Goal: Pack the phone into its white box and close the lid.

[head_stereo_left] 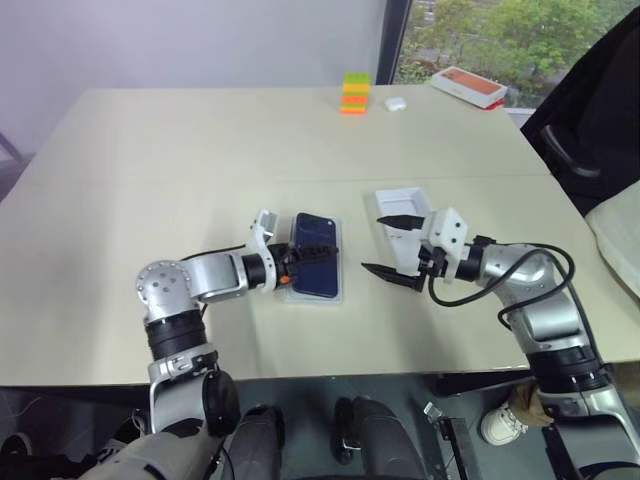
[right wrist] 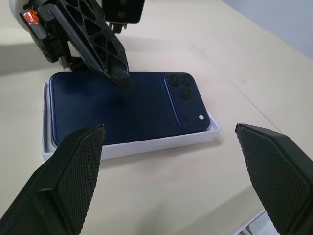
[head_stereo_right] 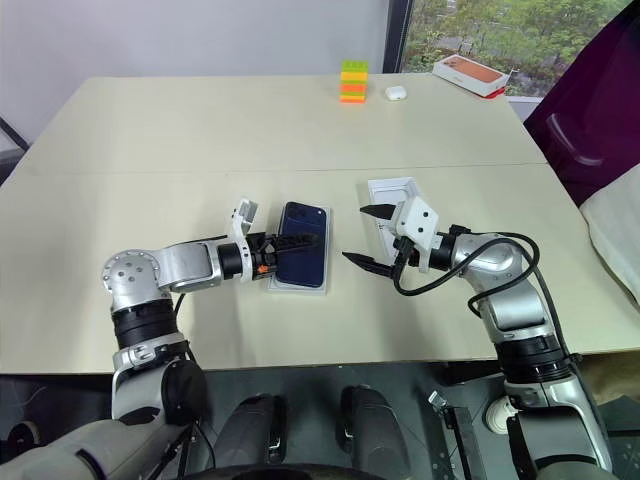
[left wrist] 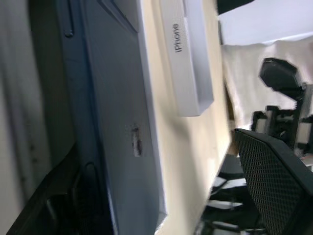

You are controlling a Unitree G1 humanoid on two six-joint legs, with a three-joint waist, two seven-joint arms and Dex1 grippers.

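The left pincer (head_stereo_right: 300,240) is held level, spread over the phone (right wrist: 122,105), which is seated in the white box (right wrist: 146,142). The right pincer (head_stereo_left: 393,246) is spread wide, empty, by the lid (head_stereo_left: 400,205) on the beige surface (head_stereo_left: 200,140). A window (head_stereo_left: 480,40) is seen behind.

My dark blue phone (head_stereo_left: 316,254) lies in the shallow white box (head_stereo_left: 341,268) on the big tan table (head_stereo_left: 200,150). The white lid (head_stereo_left: 396,226) sits to its right, near it.

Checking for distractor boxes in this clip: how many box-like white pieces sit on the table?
3: the white box holding the phone under the left gripper; the lid beside it, by the right gripper; an orange-topped box at the far edge.
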